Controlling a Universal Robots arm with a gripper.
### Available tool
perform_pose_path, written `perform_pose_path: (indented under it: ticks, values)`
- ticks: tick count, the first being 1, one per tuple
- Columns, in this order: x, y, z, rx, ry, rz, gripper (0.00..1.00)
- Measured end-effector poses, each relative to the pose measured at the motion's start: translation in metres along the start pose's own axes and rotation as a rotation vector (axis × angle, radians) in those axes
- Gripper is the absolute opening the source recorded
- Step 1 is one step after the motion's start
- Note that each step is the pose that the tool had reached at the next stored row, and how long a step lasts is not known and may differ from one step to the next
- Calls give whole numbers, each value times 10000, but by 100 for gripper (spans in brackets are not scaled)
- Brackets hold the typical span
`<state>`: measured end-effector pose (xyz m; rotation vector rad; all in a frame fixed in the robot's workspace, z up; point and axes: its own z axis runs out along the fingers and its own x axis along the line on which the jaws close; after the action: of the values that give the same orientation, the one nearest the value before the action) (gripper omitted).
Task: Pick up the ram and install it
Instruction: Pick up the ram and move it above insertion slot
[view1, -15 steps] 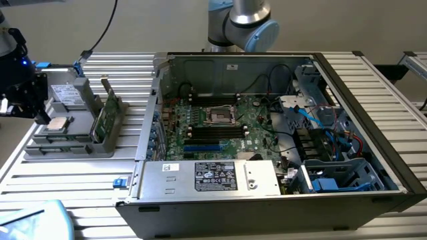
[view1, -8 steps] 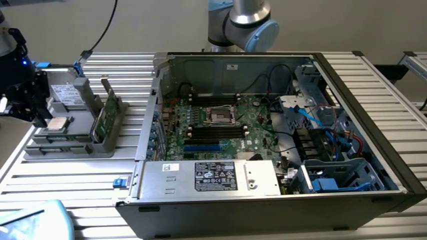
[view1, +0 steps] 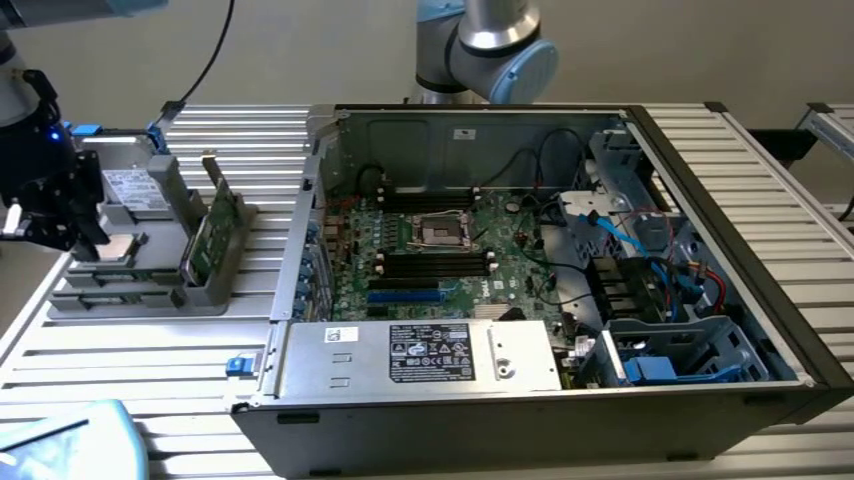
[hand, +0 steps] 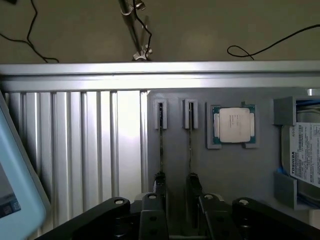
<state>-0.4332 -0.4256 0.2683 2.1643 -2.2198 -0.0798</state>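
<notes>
Nearest the wrist camera, black gripper (hand: 176, 184) pointing down at a grey holder (hand: 225, 170), fingers (hand: 160, 182) apart, with bare grey holder showing between them. Just past the fingertips, the ram (hand: 161, 150): a slim stick standing on edge in a narrow slot of the holder, seen edge-on as a thin dark line. In the neighbouring slot, a second stick (hand: 190, 150), parallel and apart. One fingertip lined up with the near end of each stick; touching or not, impossible to tell. Beside the slots, a square silver processor chip (hand: 234, 125) lying flat in its own recess. Past that, a hard drive (hand: 305, 155) with a white Toshiba label, held by grey brackets. Under the holder, a ribbed metal surface (hand: 90, 140) ending in a bright rail, then dull floor with black cables (hand: 265, 47). In the exterior view, gripper at the exterior view's left over the same holder, with a tall green card (view1: 214, 235) with a silver bracket upright on the holder's side nearest the case. Toward the exterior view's right, an open computer case (view1: 534, 430) with its open side up. Power supply (view1: 427, 355) at the front, motherboard (view1: 441, 240) behind it with dark memory slots. Farthest back, the arm (view1: 487, 45), grey and blue.
</notes>
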Motion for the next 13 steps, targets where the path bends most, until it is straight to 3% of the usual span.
perform_pose_path:
  ticks: [13]
  values:
    - [3, 31, 226, 68, -1, -4, 31]
